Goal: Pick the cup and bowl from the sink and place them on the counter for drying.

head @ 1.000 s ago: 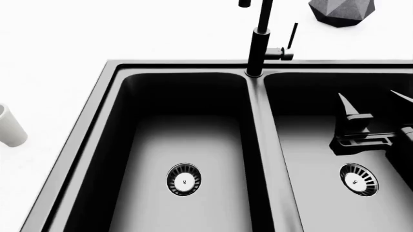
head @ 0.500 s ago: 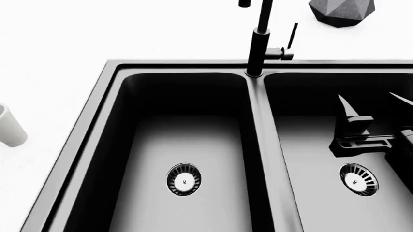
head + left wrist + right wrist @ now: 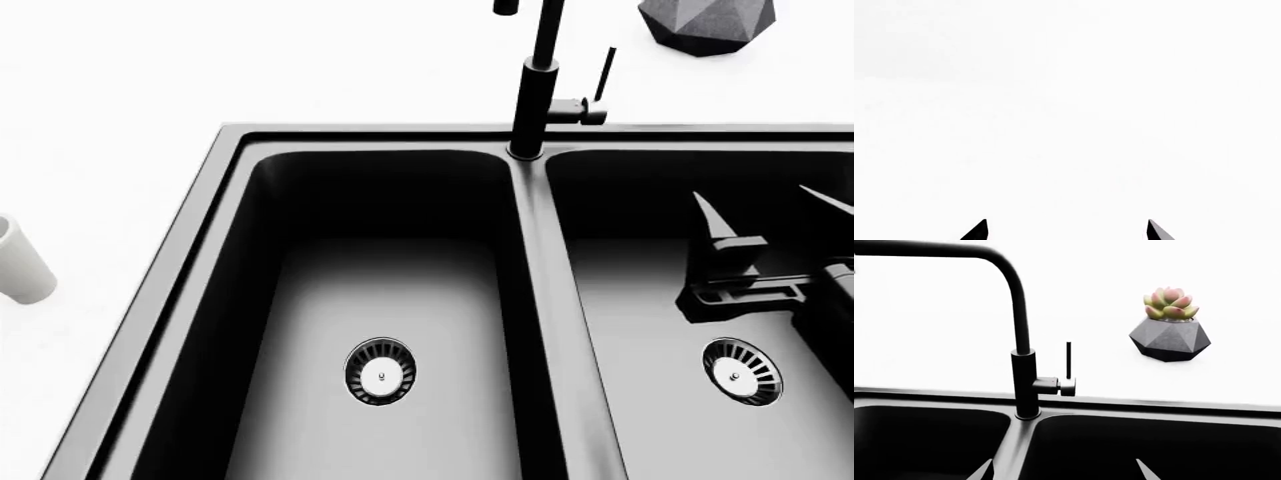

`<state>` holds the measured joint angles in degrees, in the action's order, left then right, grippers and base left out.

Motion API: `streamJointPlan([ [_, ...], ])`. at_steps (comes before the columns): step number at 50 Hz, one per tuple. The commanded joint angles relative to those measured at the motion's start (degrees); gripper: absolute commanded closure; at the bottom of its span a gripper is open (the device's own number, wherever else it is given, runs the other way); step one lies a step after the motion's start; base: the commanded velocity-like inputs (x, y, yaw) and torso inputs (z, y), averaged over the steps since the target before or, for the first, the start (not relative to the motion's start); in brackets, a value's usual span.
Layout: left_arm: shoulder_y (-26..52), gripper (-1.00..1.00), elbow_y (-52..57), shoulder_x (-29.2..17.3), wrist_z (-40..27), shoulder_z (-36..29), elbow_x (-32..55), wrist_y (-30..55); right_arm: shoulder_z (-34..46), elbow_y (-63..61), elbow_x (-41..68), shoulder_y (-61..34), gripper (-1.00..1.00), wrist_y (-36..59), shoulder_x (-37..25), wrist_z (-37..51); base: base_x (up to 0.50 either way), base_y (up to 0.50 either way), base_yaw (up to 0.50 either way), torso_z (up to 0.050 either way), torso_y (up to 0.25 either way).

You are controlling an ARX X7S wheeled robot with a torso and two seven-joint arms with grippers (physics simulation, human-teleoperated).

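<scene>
In the head view, the black matte double-basin sink [image 3: 534, 300] fills the near field, each basin showing a round metal drain strainer [image 3: 380, 371] and nothing else. The right gripper [image 3: 767, 205] hangs over the right basin, jaws spread wide and holding nothing; against the earlier frames it has crept slightly back toward the faucet. The small plain white cup [image 3: 20, 262] stands on the bright white counter [image 3: 120, 120] left of the sink, unmoved. The bowl appears in no view. In the left wrist view, the left gripper [image 3: 1067, 227] shows two well-separated tips over plain white. Farther off stand the tall black faucet [image 3: 1021, 360] and a dark grey faceted planter [image 3: 1169, 339] with a pink-green succulent.
</scene>
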<state>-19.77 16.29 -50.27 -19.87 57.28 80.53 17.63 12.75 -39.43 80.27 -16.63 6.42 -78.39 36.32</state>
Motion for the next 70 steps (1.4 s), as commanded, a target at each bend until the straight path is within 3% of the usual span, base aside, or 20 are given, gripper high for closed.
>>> streamJointPlan([
  [1,-1.2,-1.00,0.1,-0.7,9.8,-0.2,-2.2,-0.3,0.1,0.4,-0.3,-0.9,-1.00,0.9,0.9,-0.7,0.00,0.00,0.00,0.000,0.000],
  [7,-2.8,-1.00,-0.7,-2.1,16.6,0.4,1.3,2.2,0.5,0.5,0.1,-4.1,-1.00,3.4,1.9,-0.4,0.00,0.00,0.00,0.000,0.000],
  [23,-7.2,-1.00,-0.7,-5.0,27.2,1.6,0.1,6.2,0.6,0.5,3.7,-12.3,-1.00,10.0,1.8,0.8,0.00,0.00,0.00,0.000,0.000],
  [31,-8.5,-1.00,-1.7,-6.3,28.3,2.6,4.6,10.0,1.0,1.1,5.2,-15.9,-1.00,12.9,2.4,1.0,0.00,0.00,0.00,0.000,0.000],
  [41,-9.5,-1.00,-0.8,-6.7,32.1,2.6,-0.2,9.5,1.2,0.8,7.6,-16.9,-1.00,14.3,2.5,1.9,0.00,0.00,0.00,0.000,0.000],
  [51,-7.0,-1.00,0.3,-4.8,37.4,0.7,-6.6,3.7,1.3,1.5,6.4,-16.1,-1.00,13.8,3.4,0.8,0.00,0.00,0.00,0.000,0.000],
  [69,-6.7,-1.00,0.2,-4.8,40.8,0.5,-7.2,3.7,1.9,1.4,6.4,-19.7,-1.00,16.3,5.3,1.2,0.00,0.00,0.00,0.000,0.000],
  [70,-6.7,-1.00,0.2,-4.9,40.9,0.6,-7.1,3.8,4.2,2.0,7.0,-22.6,-1.00,21.1,5.7,2.5,0.00,0.00,0.00,0.000,0.000],
])
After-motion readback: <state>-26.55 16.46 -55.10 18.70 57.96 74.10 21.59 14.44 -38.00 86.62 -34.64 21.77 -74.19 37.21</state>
